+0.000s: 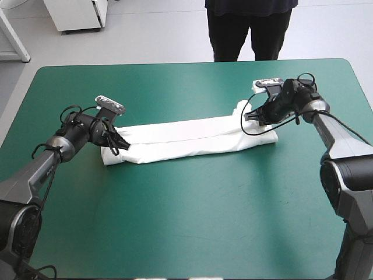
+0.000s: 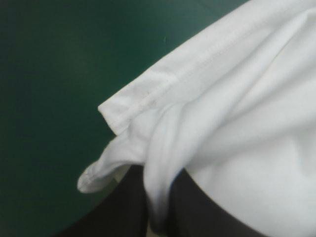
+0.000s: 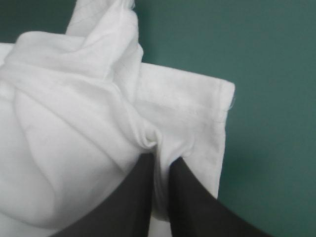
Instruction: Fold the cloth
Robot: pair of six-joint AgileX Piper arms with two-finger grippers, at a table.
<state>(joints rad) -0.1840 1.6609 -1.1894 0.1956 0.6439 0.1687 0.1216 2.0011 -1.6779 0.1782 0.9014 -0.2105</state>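
From the high view I see the T-shirt lying as a long, narrow folded band across the middle of the teal-green worktop, stretched between the two arms and slightly slanted, so its right end sits nearer the far edge. My left gripper is down at the band's left end and my right gripper is at its right end, where the cloth bunches into a small peak. In the left wrist view the black fingers are all but pressed together, with a fold of white cloth pinched between them. A stitched hem runs ahead of them, and a small curled corner sticks out to one side over the cover. In the right wrist view that gripper's fingers are likewise nearly together, pinching a gathered pleat of the shirt, with another stitched edge just beyond them and crumpled fabric beside it. I cannot tell whether either end is raised off the worktop or resting on it
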